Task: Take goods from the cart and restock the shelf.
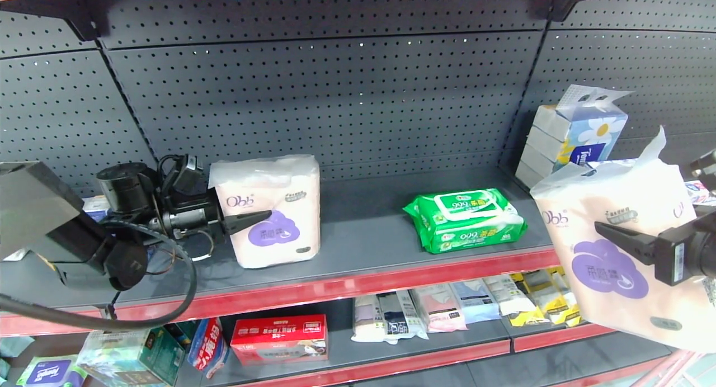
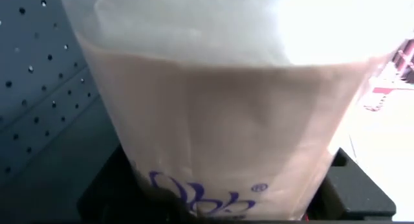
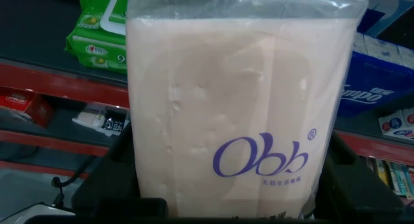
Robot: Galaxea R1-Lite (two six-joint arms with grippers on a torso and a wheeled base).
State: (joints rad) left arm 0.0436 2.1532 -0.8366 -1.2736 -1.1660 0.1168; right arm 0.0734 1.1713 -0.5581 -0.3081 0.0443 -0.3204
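Now clamping pink paper pack [image 1: 279, 191] in left jaws, resting it upright on shelf [image 1: 363, 247], left of green wipes pack [image 1: 465, 219]; clamping second paper pack [image 1: 615, 314] in right jaws, holding it aloft off shelf's right end, near blue tissue bundle [image 1: 576, 132].

Bright, even lighting; glare on shelf edge [image 1: 391, 276]; tissue pack [image 2: 226, 107] overexp. in left wrist view.

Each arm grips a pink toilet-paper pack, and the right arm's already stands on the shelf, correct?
No: the head view shows the left pack, in the left gripper, standing on the shelf; the right gripper holds the right pack in the air.
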